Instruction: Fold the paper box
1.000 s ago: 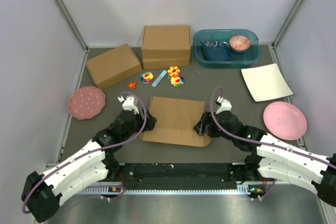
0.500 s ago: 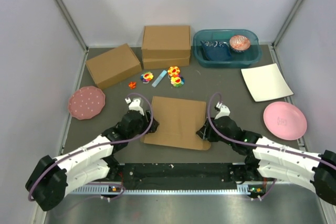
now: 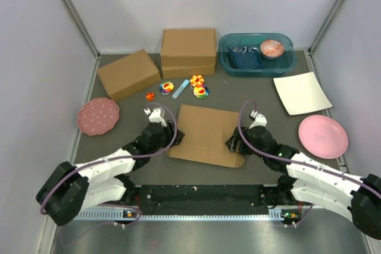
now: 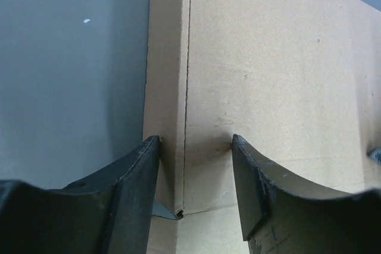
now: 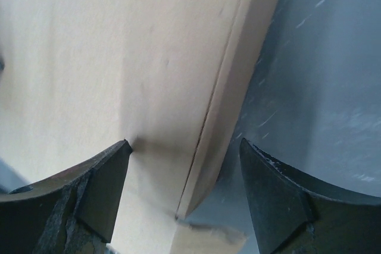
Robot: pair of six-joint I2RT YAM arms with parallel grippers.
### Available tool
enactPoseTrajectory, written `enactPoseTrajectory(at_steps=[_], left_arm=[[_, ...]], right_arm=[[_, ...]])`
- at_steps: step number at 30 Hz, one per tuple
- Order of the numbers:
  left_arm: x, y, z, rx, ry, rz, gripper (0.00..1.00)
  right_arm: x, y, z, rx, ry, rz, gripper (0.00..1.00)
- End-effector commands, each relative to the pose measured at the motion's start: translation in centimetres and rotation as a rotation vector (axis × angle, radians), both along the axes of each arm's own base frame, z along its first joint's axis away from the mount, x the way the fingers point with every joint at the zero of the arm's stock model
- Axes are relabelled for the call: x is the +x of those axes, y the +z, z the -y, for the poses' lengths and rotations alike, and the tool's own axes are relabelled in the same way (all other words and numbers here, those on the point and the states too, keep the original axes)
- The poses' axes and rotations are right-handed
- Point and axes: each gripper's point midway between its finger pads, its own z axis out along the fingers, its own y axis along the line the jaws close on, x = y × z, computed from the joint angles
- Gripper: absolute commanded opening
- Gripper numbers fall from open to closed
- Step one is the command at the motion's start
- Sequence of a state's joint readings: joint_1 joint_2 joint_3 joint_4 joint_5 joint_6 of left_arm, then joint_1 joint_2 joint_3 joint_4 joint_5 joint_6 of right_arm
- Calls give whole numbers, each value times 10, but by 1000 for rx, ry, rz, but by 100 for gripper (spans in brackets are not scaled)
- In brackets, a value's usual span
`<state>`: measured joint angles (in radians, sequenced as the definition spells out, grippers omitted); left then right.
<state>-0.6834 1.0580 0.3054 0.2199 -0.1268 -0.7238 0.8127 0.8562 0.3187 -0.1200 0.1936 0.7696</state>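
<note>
The paper box (image 3: 207,135) lies in the middle of the frame, low on the gray bench (image 3: 125,108), turned a little so it sits crooked. From above it looks like one big flat brown piece with its top side folded over. A small tab pokes out at its lower right corner. In the left wrist view a thin strip runs down the box's left edge, with a fold line next to it. In the right wrist view the right edge looks thick, like two layers lying on each other.

I think the big folds are done, because the box looks like a closed, flat shape. The edges and the little tab do not look tucked in yet, so some pressing and tucking is left. I cannot see inside.

The left tool (image 3: 172,137) is at the box's left edge. Its fingers (image 4: 137,188) are spread apart, one near the outer edge of the strip and one on the top side. It is not pinching anything. The right tool (image 3: 232,145) is at the right edge, spread wide too, with the edge in the gap.

Farther out, at the top of the frame, are a smaller brown box (image 3: 128,74), a taller brown box (image 3: 188,52) and a blue-green tub (image 3: 256,71). Small bright toys (image 3: 193,86) lie just above the paper box. A dotted pink plate (image 3: 98,116) is at the left, and a white square plate (image 3: 302,93) and a pink plate (image 3: 322,136) are at the right.
</note>
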Motion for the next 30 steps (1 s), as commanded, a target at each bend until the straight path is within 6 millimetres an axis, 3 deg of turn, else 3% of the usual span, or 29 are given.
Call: enactPoseTrajectory(at_steps=[1,5,9,12,13,14,16,18,20,23,25,26,28,29,30], left_arm=[[-5,-16,12,15,-40,-76,53],[-9,-32,7,-25,22,-120,50],[-13,-35,0,-46,67,-134,49],[-7,-27,-10,-19,107,-88,54],[-8,-28,-17,16,118,-91,60],[-1,-14,-17,9,129,-57,63],[4,-8,-31,68,168,-43,71],[17,20,-31,57,178,14,74],[31,44,-38,54,196,64,78],[52,63,-46,35,211,98,85],[66,66,-52,0,228,90,86],[67,59,-44,-32,190,54,87],[80,64,-41,-110,193,71,87],[78,56,-29,-146,131,41,87],[83,61,-24,-178,116,64,86]], right_arm=[[36,7,21,-55,-51,25,72],[62,16,14,-41,-2,77,67],[70,11,2,-46,46,64,64],[68,9,-2,-31,55,45,66],[68,10,0,-31,42,46,70],[70,17,4,-31,19,65,72],[76,29,13,-46,-32,92,81],[78,43,21,-55,-54,109,85],[87,60,28,-44,-79,132,86],[103,81,33,0,-96,157,87],[111,81,26,46,-60,144,88],[121,90,23,94,-63,179,87],[129,83,21,157,-46,162,86],[137,90,17,206,-48,188,85],[139,89,16,227,-37,186,84]])
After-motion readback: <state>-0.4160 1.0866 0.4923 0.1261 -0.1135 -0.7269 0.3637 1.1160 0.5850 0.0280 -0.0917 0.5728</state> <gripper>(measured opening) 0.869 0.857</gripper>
